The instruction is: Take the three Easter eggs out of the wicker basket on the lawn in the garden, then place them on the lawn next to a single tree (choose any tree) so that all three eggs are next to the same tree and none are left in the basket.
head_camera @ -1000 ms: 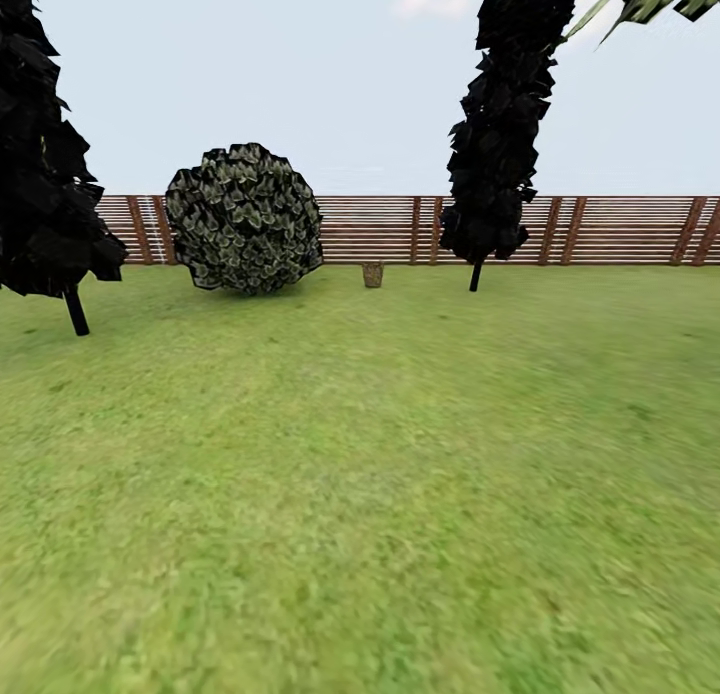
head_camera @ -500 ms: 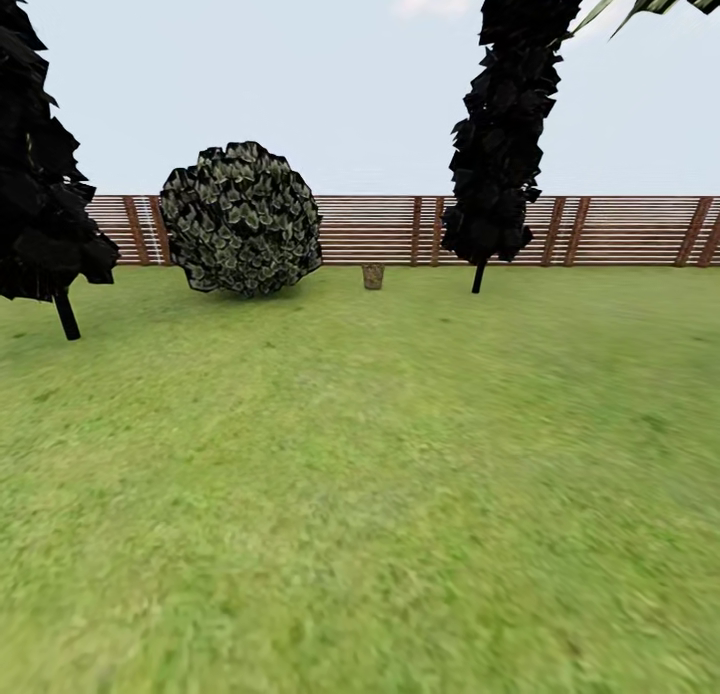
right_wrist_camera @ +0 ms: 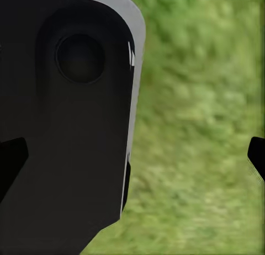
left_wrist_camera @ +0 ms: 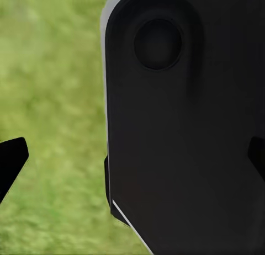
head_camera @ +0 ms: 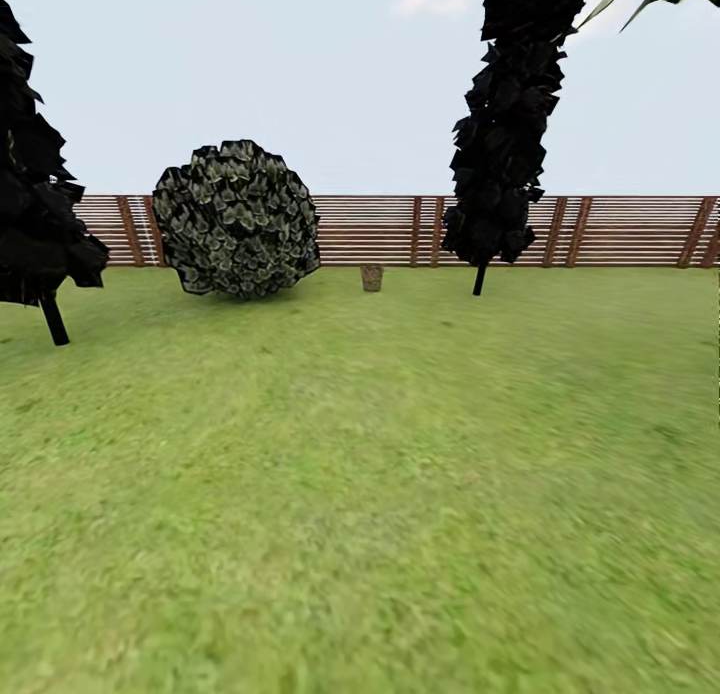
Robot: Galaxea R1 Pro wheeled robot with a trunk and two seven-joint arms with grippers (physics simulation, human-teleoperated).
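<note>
Head view showed the wicker basket [head_camera: 372, 277] standing far off on the lawn [head_camera: 360, 494] before the fence [head_camera: 620, 230], between a round bush [head_camera: 236, 220] and a dark conifer [head_camera: 508, 124]. Both wrist views showed jaws apart over grass.

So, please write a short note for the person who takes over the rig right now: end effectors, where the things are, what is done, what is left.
Left end effector: fingers wide apart, nothing between them, grass below.
Right end effector: the same, open and empty.
Wicker basket: far ahead on the lawn, close to the fence; too small to tell any eggs.
Dark conifers and a round bush stand near it; no grey-trunked tree identified.
Done: nothing visible yet.
Left: reach the basket, take out three eggs, lay them by one tree.
</note>
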